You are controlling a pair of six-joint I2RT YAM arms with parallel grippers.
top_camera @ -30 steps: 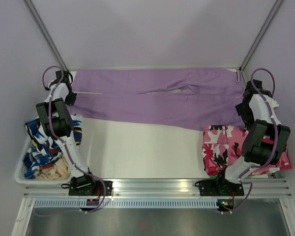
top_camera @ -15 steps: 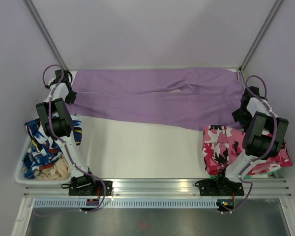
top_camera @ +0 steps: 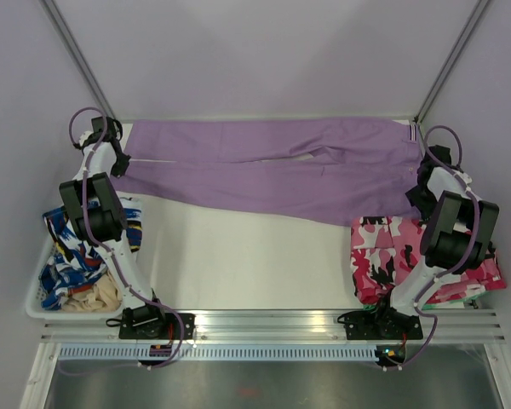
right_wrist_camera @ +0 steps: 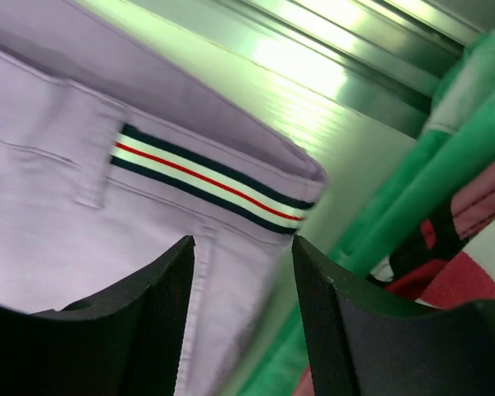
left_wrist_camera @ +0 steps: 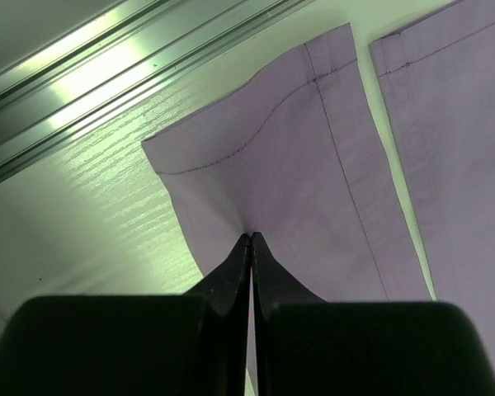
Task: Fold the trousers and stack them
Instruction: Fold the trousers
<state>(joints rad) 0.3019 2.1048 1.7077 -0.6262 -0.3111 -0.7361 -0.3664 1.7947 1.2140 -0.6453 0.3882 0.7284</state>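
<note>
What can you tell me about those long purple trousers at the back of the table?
The trousers are plain lilac, of thin-looking cloth, spread flat and full length across the far side of the table. The legs lie side by side, hems to the left and waist to the right. A navy, white and red striped tab sits at the waistband. The left gripper is shut on a hem corner, puckering the cloth. The right gripper stands open over the waist edge.
</note>
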